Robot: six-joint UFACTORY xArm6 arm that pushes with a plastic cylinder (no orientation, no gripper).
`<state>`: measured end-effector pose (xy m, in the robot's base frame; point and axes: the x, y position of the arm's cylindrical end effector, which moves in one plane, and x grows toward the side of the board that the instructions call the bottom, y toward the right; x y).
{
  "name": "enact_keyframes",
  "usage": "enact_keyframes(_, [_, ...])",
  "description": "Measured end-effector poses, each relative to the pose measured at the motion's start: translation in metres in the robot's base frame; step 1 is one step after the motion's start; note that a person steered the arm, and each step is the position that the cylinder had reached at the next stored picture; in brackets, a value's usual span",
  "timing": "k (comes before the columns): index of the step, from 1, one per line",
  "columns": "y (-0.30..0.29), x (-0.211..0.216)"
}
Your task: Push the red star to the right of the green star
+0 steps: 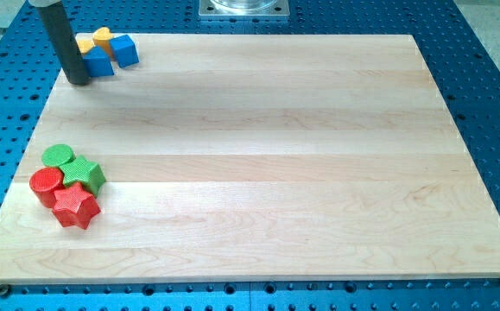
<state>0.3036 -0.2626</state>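
The red star (76,206) lies near the board's left edge, toward the view's bottom. The green star (84,174) sits just above it and touches it. A red cylinder (47,184) sits to the left of both stars, and a green cylinder (58,156) sits at the top of this cluster. My tip (79,79) rests at the board's top left corner, far above the cluster, next to the blue blocks.
Two blue blocks (124,50) (98,61) and two yellow blocks (103,36) (85,43) are bunched at the top left, right of my tip. The wooden board (267,155) lies on a blue perforated table. A metal mount (243,9) stands at the top.
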Motion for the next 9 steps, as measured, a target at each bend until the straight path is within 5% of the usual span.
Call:
enact_keyframes(4, [0.004,0.028])
enact_keyframes(6, [0.180,0.194])
enact_keyframes(7, [0.116,0.280])
enact_keyframes(8, [0.078,0.286])
enact_keyframes(9, [0.069,0.235])
